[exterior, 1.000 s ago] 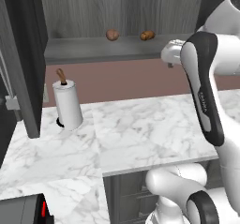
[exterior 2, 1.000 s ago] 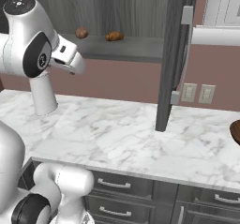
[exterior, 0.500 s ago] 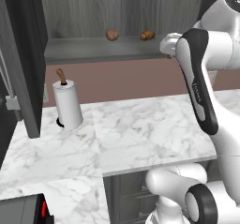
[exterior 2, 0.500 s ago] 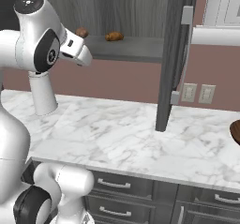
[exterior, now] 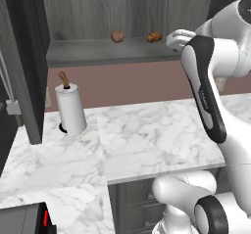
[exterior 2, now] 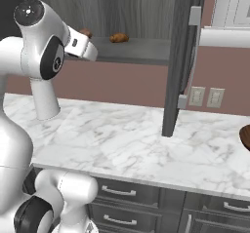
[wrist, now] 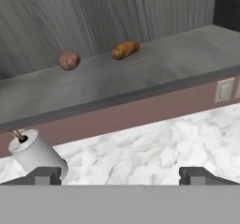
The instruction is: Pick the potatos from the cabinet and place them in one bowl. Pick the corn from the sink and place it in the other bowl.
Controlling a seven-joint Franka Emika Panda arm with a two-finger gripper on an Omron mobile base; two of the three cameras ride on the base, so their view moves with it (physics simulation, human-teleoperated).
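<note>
Two potatos (wrist: pixel 69 60) on the cabinet (wrist: pixel 140 73) shelf; fingers (wrist: pixel 47 175) spread wide, empty.

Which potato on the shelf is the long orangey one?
The oblong potato, lying right of the other in the hand view. Its neighbour, the round potato, is redder and ball-shaped. Both sit apart on the cabinet shelf.

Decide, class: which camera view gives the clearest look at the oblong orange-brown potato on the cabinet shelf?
The hand view: the oblong potato lies unobstructed on the cabinet shelf, largest there. The left base view shows it small, right beside the arm. The right base view shows it small and far off.
</note>
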